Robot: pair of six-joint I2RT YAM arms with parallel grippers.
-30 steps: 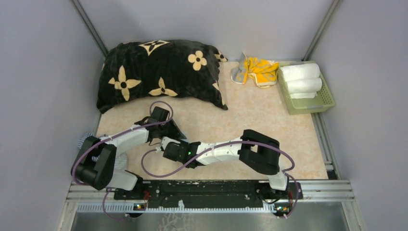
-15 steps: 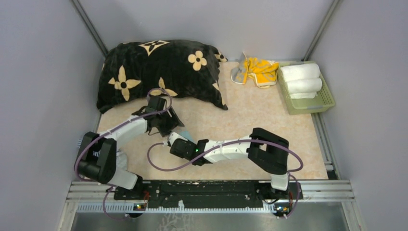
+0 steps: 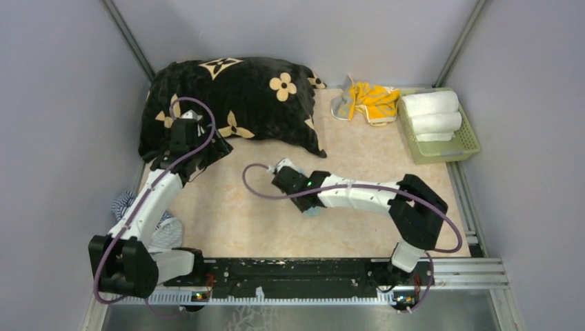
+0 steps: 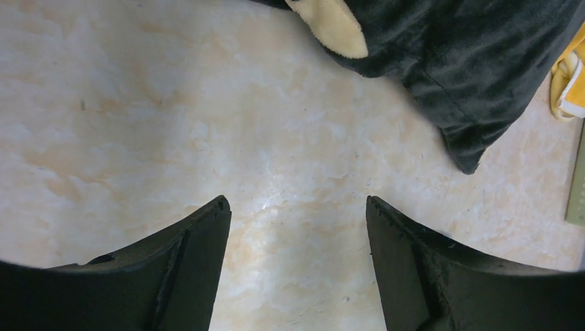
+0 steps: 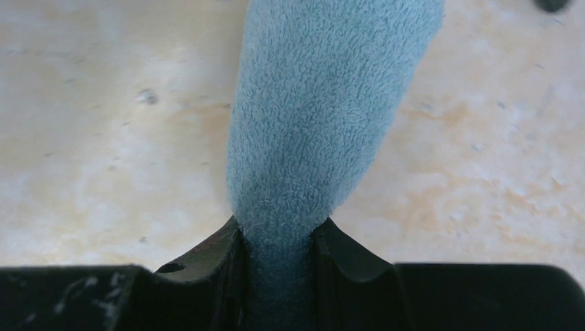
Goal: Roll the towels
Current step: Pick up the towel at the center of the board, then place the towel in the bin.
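A light blue towel (image 5: 331,103) hangs as a thick bunched roll from my right gripper (image 5: 276,227), which is shut on it a little above the table. In the top view only a small blue bit (image 3: 312,211) shows under the right gripper (image 3: 308,201), near the table's middle. A crumpled grey-and-yellow towel (image 3: 365,102) lies at the back, beside the basket; its yellow edge (image 4: 569,76) shows in the left wrist view. My left gripper (image 4: 296,203) is open over bare table with nothing between its fingers (image 4: 207,234). From above it sits at the cushion's front edge (image 3: 210,146).
A big black cushion with cream flowers (image 3: 227,103) fills the back left; its corner (image 4: 469,62) shows in the left wrist view. A green basket (image 3: 469,141) at the back right holds white rolled towels (image 3: 431,103). A striped cloth (image 3: 127,203) lies by the left arm.
The left arm swung away to the back left, up to the cushion, with its jaws widening. The right gripper carried the blue towel to the right, toward the table's middle.
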